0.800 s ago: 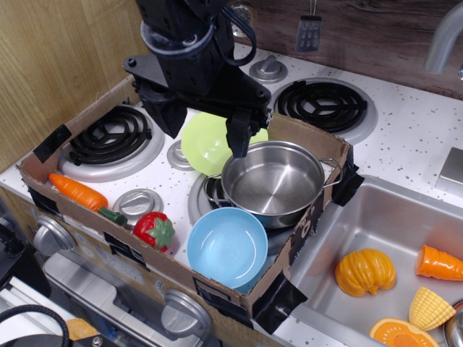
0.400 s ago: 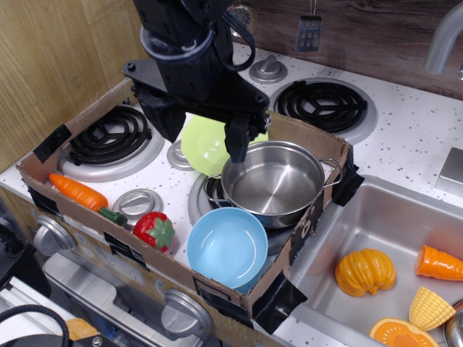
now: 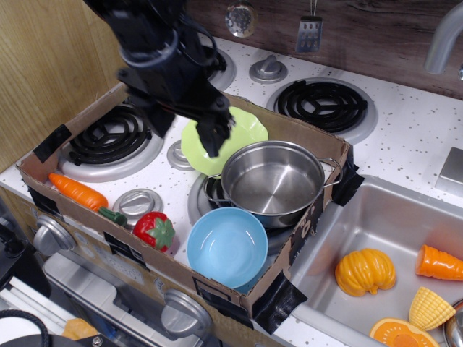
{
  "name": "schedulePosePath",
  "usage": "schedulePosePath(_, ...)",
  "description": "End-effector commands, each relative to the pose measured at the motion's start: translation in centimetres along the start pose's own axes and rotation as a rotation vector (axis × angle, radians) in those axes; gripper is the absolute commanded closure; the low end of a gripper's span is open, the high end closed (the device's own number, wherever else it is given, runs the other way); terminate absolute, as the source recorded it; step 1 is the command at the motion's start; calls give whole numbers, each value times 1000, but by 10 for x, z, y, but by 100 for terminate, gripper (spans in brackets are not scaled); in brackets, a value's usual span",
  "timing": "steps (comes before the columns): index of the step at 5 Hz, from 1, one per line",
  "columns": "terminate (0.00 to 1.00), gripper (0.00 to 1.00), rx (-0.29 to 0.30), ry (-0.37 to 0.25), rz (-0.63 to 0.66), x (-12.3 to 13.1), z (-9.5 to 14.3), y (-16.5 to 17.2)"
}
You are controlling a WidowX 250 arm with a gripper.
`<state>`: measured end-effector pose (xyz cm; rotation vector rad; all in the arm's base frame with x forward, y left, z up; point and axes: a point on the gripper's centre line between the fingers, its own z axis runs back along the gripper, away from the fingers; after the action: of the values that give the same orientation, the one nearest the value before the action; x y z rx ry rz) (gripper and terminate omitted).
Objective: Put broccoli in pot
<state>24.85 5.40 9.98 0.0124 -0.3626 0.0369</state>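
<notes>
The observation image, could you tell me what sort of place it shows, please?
Most likely a toy play kitchen: a speckled white stovetop with black coil burners, a steel sink holding plastic food such as an orange pumpkin, and control knobs along the front. A shiny pot sits on one burner.

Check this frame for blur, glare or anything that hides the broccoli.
Observation.image view: the arm and gripper are motion-smeared, the rest is sharp; soft highlights on the pot, not blown out; no broccoli visible, and the dark arm covers part of the green plate.
</notes>
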Motion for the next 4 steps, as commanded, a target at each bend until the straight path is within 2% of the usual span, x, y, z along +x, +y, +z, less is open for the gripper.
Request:
schedulePosePath(1,0,0,-3,-55,-37,31,-26,39)
schedulePosePath(2,0,0,40,-81,-84,43,-42,61)
schedulePosePath(4,0,0,79,-105,-187,69,-65,102)
